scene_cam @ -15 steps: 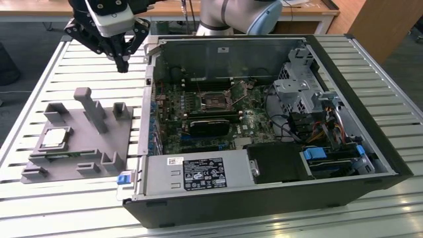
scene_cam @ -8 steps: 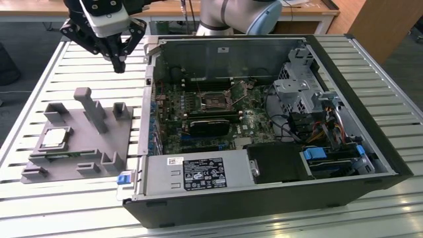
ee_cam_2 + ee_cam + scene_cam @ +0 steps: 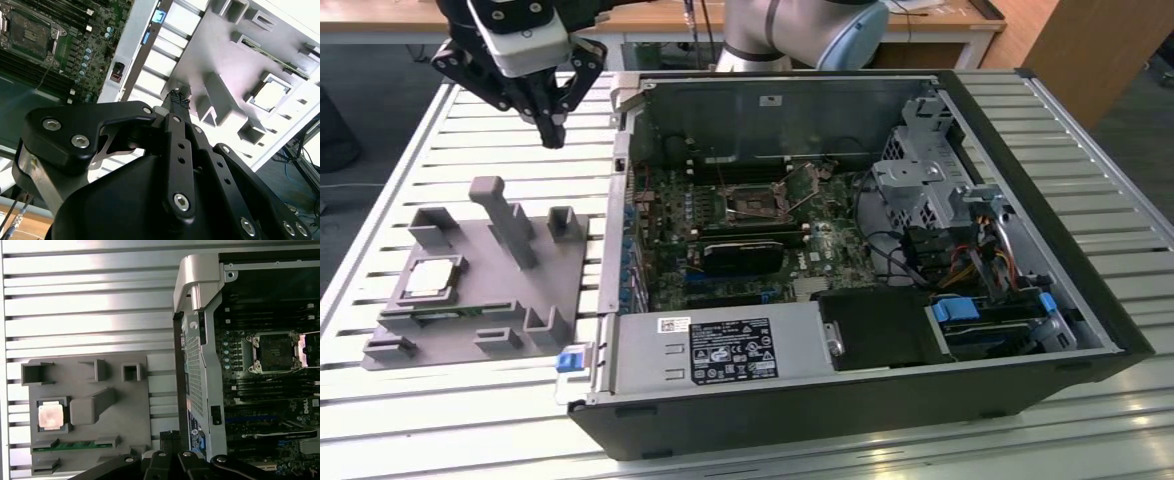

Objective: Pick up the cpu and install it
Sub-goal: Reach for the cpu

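Note:
The cpu [image 3: 431, 279] is a small square chip with a silvery top. It lies flat in a pocket of the grey tray [image 3: 480, 262] at the exterior view's left. In both wrist views the cpu [image 3: 51, 416] [image 3: 270, 95] rests in that same pocket. My gripper [image 3: 554, 135] hangs above the slatted table behind the tray, well apart from the cpu, fingers together and holding nothing. The black fingertips [image 3: 170, 437] [image 3: 178, 100] point down between the tray and the case wall. The motherboard socket [image 3: 754, 201] [image 3: 274, 353] stands open inside the case.
The open computer case [image 3: 624, 200] lies on a slatted metal table [image 3: 400, 160], its raised side wall next to the tray. A green RAM stick [image 3: 75, 445] sits in a tray slot. Tall tray posts [image 3: 507, 220] stand near the cpu. The power supply [image 3: 720, 350] fills the case's front.

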{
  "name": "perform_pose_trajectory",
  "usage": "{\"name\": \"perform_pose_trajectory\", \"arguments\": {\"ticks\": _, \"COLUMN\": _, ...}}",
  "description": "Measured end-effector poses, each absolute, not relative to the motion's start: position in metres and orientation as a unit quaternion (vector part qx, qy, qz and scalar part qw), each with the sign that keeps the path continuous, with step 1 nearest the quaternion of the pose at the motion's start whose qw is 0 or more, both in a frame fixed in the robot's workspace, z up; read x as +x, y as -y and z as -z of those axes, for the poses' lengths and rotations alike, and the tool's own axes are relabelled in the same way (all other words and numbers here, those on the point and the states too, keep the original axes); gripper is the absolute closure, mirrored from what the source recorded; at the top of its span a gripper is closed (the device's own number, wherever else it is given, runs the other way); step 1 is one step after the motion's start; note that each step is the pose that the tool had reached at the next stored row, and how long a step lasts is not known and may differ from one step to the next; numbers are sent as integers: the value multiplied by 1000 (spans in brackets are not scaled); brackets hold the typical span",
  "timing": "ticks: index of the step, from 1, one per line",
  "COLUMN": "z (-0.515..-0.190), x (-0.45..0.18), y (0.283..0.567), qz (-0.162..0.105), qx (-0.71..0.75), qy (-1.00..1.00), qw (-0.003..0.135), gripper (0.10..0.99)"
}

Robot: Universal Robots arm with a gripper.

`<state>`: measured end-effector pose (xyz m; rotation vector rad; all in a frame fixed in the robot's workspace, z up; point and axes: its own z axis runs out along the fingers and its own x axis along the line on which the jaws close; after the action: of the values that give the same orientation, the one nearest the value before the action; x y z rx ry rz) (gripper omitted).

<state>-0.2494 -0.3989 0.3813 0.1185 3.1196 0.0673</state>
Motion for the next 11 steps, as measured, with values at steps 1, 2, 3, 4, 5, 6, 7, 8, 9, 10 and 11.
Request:
{"name": "perform_pose_trajectory", "arguments": {"ticks": 1, "z": -381, "x": -250, "y": 399, "qz": -22, "qx": 38, "qy": -999, "qw": 10, "gripper": 980}}
{"name": "perform_pose_trajectory", "arguments": {"ticks": 2, "z": -381, "x": -251, "y": 399, "qz": -22, "qx": 38, "qy": -999, "qw": 9, "gripper": 980}}
{"name": "perform_pose_trajectory", "arguments": {"ticks": 3, "z": -381, "x": -252, "y": 399, "qz": -22, "qx": 38, "qy": -999, "qw": 9, "gripper": 980}}
{"name": "perform_pose_trajectory", "arguments": {"ticks": 4, "z": -381, "x": -253, "y": 399, "qz": -22, "qx": 38, "qy": -999, "qw": 9, "gripper": 980}}
{"name": "perform_pose_trajectory", "arguments": {"ticks": 5, "z": -381, "x": -254, "y": 399, "qz": -22, "qx": 38, "qy": -999, "qw": 9, "gripper": 980}}
{"name": "perform_pose_trajectory", "arguments": {"ticks": 6, "z": -381, "x": -255, "y": 399, "qz": -22, "qx": 38, "qy": -999, "qw": 9, "gripper": 980}}
{"name": "perform_pose_trajectory", "arguments": {"ticks": 7, "z": -380, "x": -255, "y": 399, "qz": -22, "qx": 38, "qy": -999, "qw": 9, "gripper": 980}}
{"name": "perform_pose_trajectory", "arguments": {"ticks": 8, "z": -380, "x": -256, "y": 399, "qz": -22, "qx": 38, "qy": -999, "qw": 9, "gripper": 980}}
{"name": "perform_pose_trajectory", "arguments": {"ticks": 9, "z": -380, "x": -257, "y": 399, "qz": -22, "qx": 38, "qy": -999, "qw": 9, "gripper": 980}}
{"name": "perform_pose_trajectory", "arguments": {"ticks": 10, "z": -380, "x": -258, "y": 399, "qz": -22, "qx": 38, "qy": -999, "qw": 9, "gripper": 980}}
{"name": "perform_pose_trajectory", "arguments": {"ticks": 11, "z": -380, "x": -259, "y": 399, "qz": -22, "qx": 38, "qy": -999, "qw": 9, "gripper": 980}}
